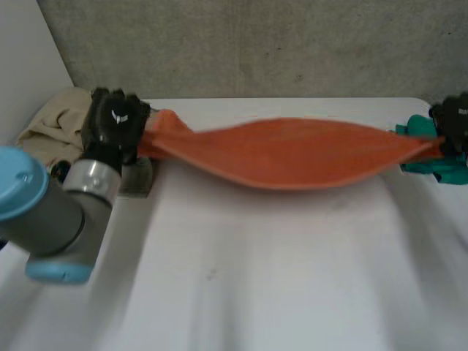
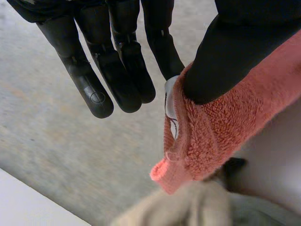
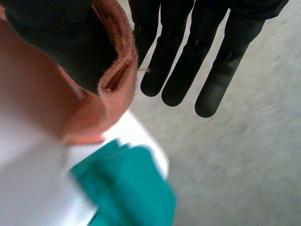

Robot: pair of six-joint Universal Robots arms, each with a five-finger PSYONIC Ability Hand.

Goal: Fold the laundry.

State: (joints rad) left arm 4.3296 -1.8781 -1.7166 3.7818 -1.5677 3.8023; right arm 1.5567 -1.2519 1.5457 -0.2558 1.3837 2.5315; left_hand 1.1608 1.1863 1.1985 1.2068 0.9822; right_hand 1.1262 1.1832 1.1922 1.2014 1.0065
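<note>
Both ends of the orange towel (image 1: 292,153), stretched across mid-frame, are pinched thumb-to-finger by left hand (image 1: 113,121) and right hand (image 1: 457,124); either could be tugged free.

The left hand (image 1: 115,117) is built of matt black segments, and a small white emblem (image 1: 119,115) is printed on its back. Its fingers (image 2: 123,70) are shaped as slim, segmented bars with rounded tips; a faint circle (image 2: 97,97) is moulded into one tip. The thumb (image 2: 225,61) is broader and smooth. Behind the hand, a silver wrist ring (image 1: 91,178) is followed by a grey joint (image 1: 55,216) closed with light-blue caps (image 1: 18,179). The right hand (image 1: 453,121) is finished in the same black.
</note>
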